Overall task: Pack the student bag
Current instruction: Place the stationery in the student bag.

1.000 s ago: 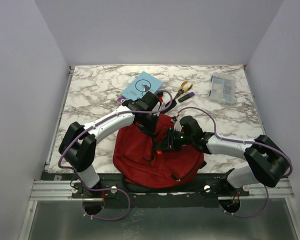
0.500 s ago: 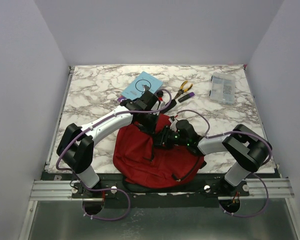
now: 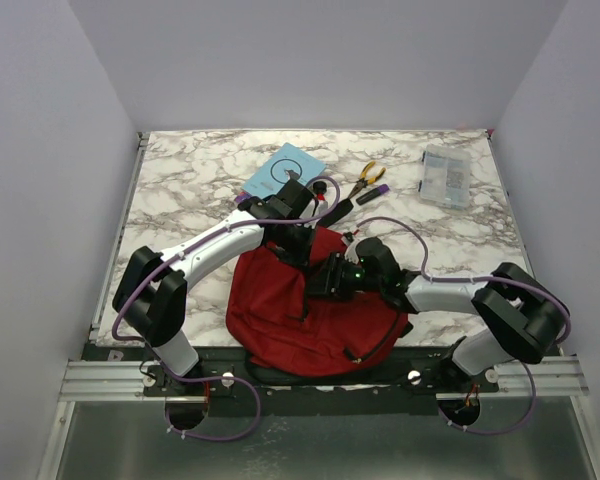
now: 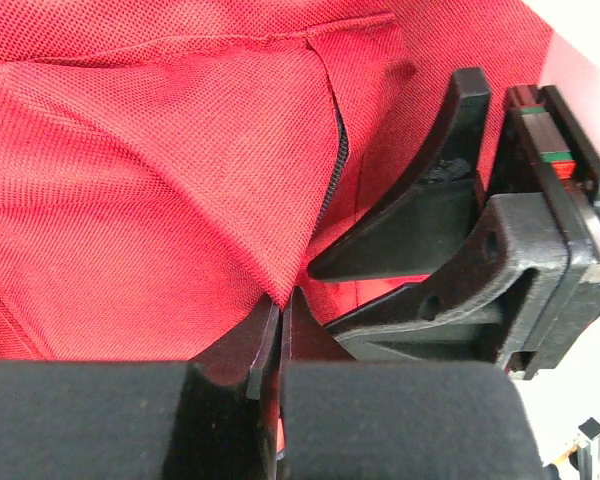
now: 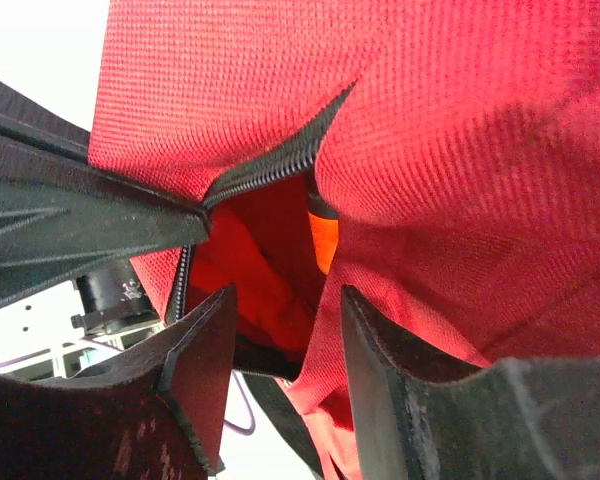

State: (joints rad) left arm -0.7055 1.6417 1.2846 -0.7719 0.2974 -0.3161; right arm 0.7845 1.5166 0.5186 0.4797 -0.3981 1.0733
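The student bag [image 3: 280, 320], dark red fabric with black zippers, lies at the table's near edge between the two arms. My left gripper [image 3: 298, 244] is at the bag's far top edge, shut on a pinch of its red fabric [image 4: 210, 200] beside the zipper [image 4: 335, 170]. My right gripper [image 3: 332, 280] sits just right of it at the same opening. Its jaws stand open [image 5: 280, 320], with the edge of the bag's mouth hanging between them. The zipper [image 5: 270, 172] is parted, and something orange [image 5: 323, 240] shows inside.
Behind the bag on the marble table [image 3: 180, 190] lie a light blue book [image 3: 283, 172], yellow-handled pliers [image 3: 365, 180], a small purple item [image 3: 374, 193] and a clear plastic box [image 3: 446, 176] at the back right. Purple cables loop from both arms over the bag.
The right gripper's jaws have widened, letting go of the orange item inside the bag. The right arm shifted forward and back a little. The left gripper kept its pinch in place.
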